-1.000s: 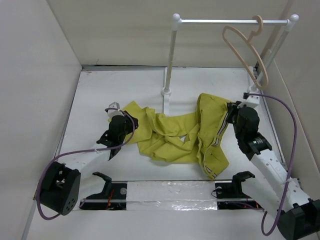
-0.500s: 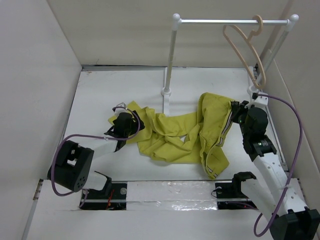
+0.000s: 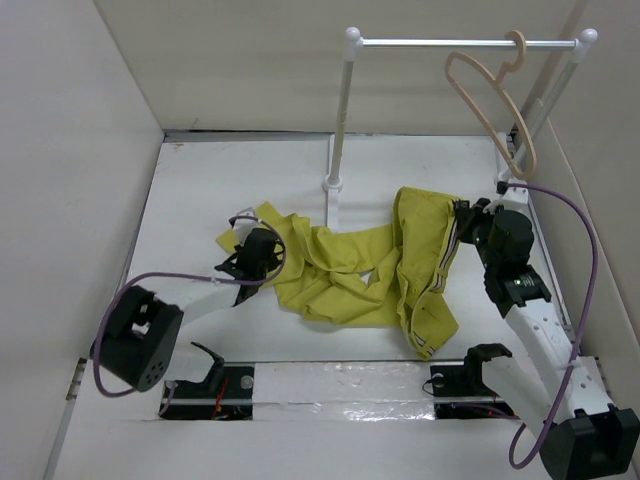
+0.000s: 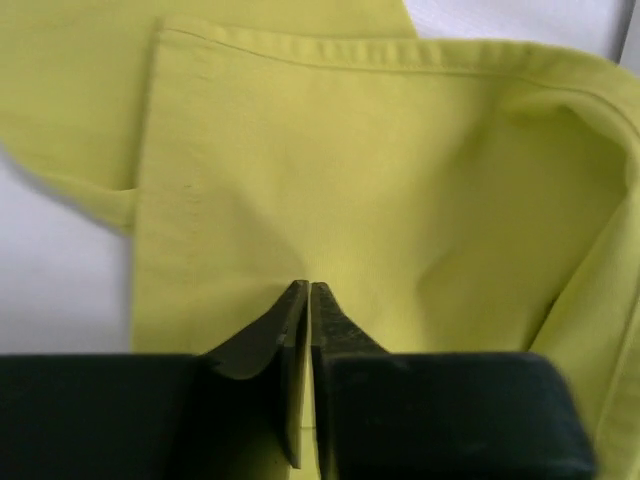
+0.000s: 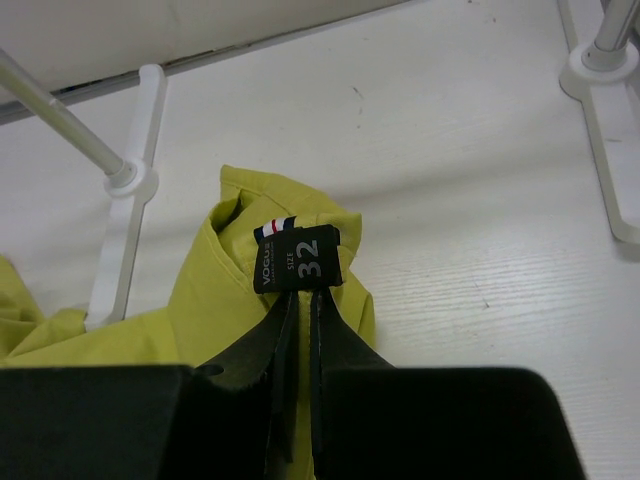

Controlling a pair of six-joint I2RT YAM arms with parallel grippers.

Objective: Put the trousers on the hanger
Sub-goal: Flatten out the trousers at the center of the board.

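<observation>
The yellow-green trousers (image 3: 350,270) lie crumpled on the white table, legs to the left and striped waistband to the right. My right gripper (image 3: 462,228) is shut on the waistband beside the black size label (image 5: 298,258), with cloth between the fingers (image 5: 340,335), and holds that end slightly raised. My left gripper (image 3: 262,250) is shut with its tips (image 4: 308,290) just over the flat cloth of a trouser leg end (image 4: 380,180) near its hem. The beige hanger (image 3: 490,100) hangs by its hook from the right end of the rail, apart from both grippers.
The white rail stand has a bar (image 3: 440,43), a left post (image 3: 340,120) whose foot (image 3: 332,185) stands just behind the trousers, and a right post (image 3: 545,95). Side walls close in the table. The stand's feet also show in the right wrist view (image 5: 125,180).
My left gripper has moved down over the trouser leg end, and its arm has swung in. My right gripper has shifted slightly up with the waistband.
</observation>
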